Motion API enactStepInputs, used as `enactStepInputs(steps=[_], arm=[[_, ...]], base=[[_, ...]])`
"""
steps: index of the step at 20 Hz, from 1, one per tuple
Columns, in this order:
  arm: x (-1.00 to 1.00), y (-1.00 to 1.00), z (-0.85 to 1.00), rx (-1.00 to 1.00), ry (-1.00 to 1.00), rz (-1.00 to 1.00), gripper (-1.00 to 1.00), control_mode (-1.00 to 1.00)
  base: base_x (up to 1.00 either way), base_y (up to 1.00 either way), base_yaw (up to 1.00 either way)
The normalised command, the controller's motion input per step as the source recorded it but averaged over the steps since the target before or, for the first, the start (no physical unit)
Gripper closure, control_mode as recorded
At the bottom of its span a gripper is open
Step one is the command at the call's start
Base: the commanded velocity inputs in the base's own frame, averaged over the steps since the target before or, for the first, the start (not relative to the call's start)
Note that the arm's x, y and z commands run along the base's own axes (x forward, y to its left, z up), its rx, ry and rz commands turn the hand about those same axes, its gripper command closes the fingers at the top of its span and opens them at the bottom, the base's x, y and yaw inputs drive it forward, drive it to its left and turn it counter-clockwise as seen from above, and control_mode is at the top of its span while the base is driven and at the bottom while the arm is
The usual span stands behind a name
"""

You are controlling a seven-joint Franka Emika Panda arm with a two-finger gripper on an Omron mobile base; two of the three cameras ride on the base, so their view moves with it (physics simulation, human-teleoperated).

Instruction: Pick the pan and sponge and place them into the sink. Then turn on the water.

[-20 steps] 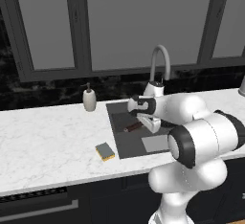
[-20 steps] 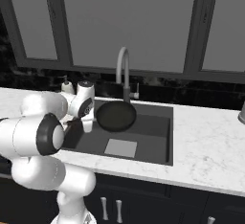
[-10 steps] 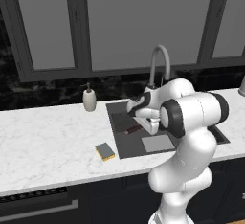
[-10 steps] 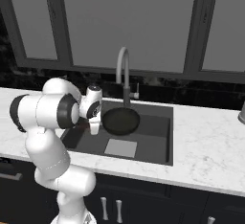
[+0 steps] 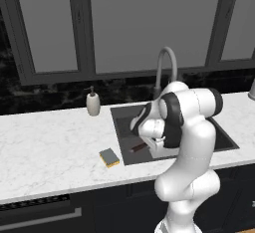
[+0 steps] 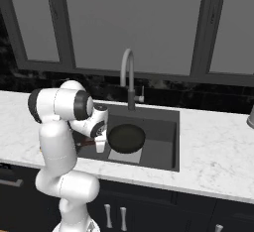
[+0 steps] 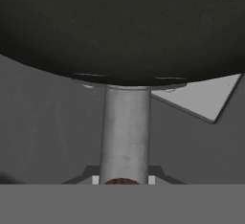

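The pincer (image 6: 101, 144) is fully closed on the handle of the pan (image 6: 126, 138) and holds the pan over the sink (image 6: 161, 127). In the right base view the pan appears just below frame centre, its round black body over the middle of the basin, above the lighter grey square patch on the basin floor. Whether the pan touches the floor cannot be determined.

In the left base view the reddish-brown handle (image 5: 139, 147) protrudes to the lower left of the pincer (image 5: 152, 145), near frame centre, over the left part of the sink (image 5: 122, 122); the arm covers the pan body.

In the hand view the pan (image 7: 119, 31) occupies the upper half of the frame. Its grey stem runs down the centre to the bottom edge, where a small reddish portion of the handle is visible. The light patch is at right centre.

The sponge (image 5: 109, 157) lies flat on the white marble bench (image 5: 50, 147), left of centre, just beside the left front corner of the sink. The soap bottle (image 5: 92, 102) stands on the bench at the rear, near the left rear corner of the sink. The faucet (image 6: 128, 80) stands behind the basin, upper centre of the right base view.
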Motion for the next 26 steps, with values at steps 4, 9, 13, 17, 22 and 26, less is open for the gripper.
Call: enactStepInputs(steps=[4,9,13,17,22,26], arm=[[0.26,0.00,-0.45,0.00,0.00,0.00,1.00,-1.00],[0.34,0.00,-0.41,0.00,0.00,0.00,1.00,-1.00],[0.57,0.01,-0.21,0.00,0.00,0.00,1.00,-1.00],[0.64,0.03,-0.23,0.00,0.00,0.00,1.00,-1.00],[0.58,0.00,-0.23,0.00,0.00,0.00,1.00,-1.00],[0.33,0.00,-0.25,0.00,0.00,0.00,1.00,-1.00]], base=[[0.00,0.00,0.00],[0.00,0.00,0.00],[0.00,0.00,0.00],[0.00,0.00,0.00],[0.00,0.00,0.00],[0.00,0.00,0.00]])
